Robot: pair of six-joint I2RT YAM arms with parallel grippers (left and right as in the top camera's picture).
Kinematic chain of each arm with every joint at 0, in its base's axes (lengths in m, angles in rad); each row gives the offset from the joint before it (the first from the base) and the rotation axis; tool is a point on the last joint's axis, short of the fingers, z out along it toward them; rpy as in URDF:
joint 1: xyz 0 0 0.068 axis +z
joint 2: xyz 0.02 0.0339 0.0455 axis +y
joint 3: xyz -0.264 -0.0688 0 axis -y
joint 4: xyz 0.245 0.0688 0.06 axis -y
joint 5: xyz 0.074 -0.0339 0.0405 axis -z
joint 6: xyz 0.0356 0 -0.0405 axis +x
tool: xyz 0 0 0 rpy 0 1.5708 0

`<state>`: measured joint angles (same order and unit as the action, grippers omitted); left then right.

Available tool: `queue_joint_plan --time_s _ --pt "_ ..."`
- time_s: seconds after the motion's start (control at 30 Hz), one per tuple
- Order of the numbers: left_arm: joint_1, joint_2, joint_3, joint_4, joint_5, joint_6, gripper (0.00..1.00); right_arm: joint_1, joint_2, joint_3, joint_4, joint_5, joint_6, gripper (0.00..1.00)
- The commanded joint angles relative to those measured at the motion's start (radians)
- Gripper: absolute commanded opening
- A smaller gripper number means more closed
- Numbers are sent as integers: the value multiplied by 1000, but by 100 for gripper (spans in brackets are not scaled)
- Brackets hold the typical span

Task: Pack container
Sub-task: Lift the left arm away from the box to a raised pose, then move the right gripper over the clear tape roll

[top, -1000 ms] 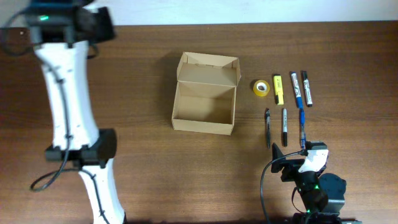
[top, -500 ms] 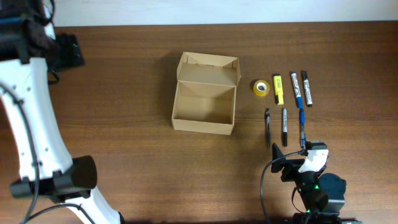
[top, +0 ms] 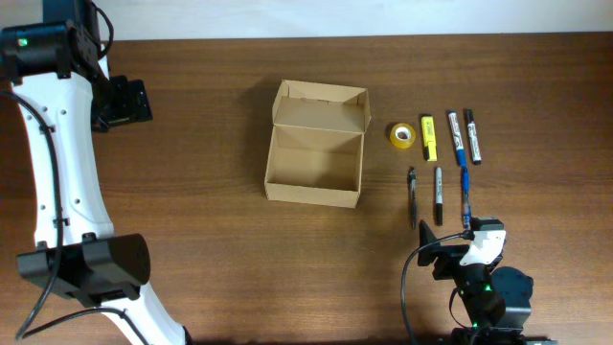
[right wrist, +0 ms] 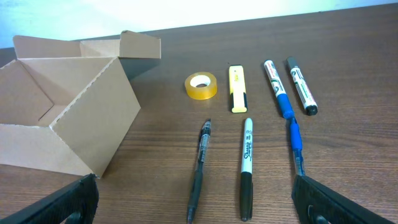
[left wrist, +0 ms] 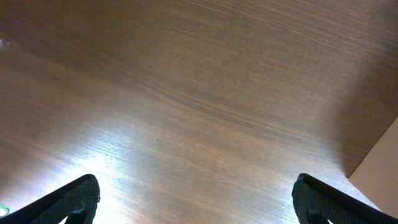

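Note:
The container (top: 316, 144) is a tan cardboard box, open, with its flap lid standing up at the far side and nothing visible inside. In the right wrist view the container (right wrist: 62, 118) fills the left side. My left gripper (top: 123, 101) hangs over bare table well to the left of the box. It is open (left wrist: 199, 199) with only wood between its fingertips. My right gripper (top: 445, 238) is at the near right edge, just short of the pens. It is open (right wrist: 196, 202) with nothing held.
Right of the box lie a yellow tape roll (top: 402, 135), a yellow highlighter (top: 429, 137), a blue marker (top: 457, 139) and a black marker (top: 472, 135). Nearer are a black pen (top: 413, 196), a Sharpie (top: 438, 195) and a blue pen (top: 465, 196).
The left arm has swung, carrying its gripper from the far edge nearer and a little to the left. The right arm, box and pens have not moved.

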<state>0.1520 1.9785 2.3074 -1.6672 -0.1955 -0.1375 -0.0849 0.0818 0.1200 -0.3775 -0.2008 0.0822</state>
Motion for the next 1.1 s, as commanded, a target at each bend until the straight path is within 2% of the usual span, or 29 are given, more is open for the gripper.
queue_joint_plan --time_s 0.0,0.2,0.33,0.43,0.63,0.77,0.97,1.07 --pt "3 -9 -7 2 -11 9 100 6 -8 -8 5 1 5 99" --pt "3 -9 -7 2 -11 8 100 6 -7 31 19 -39 5 99" --pt "3 -9 -7 2 -11 8 100 6 24 132 6 19 4 99" --pt "3 -9 -7 2 -11 9 100 6 122 241 -50 82 4 99" --pt "3 -9 -7 2 -11 9 100 6 484 536 -216 82 -53 99" --pt "3 -9 -7 2 -11 8 100 6 779 816 -414 80 -108 99" --pt "3 -9 -7 2 -11 9 100 6 1178 1246 -697 -58 -104 99" --pt "3 -9 -7 2 -11 8 100 6 1315 1366 -729 -164 -93 99"
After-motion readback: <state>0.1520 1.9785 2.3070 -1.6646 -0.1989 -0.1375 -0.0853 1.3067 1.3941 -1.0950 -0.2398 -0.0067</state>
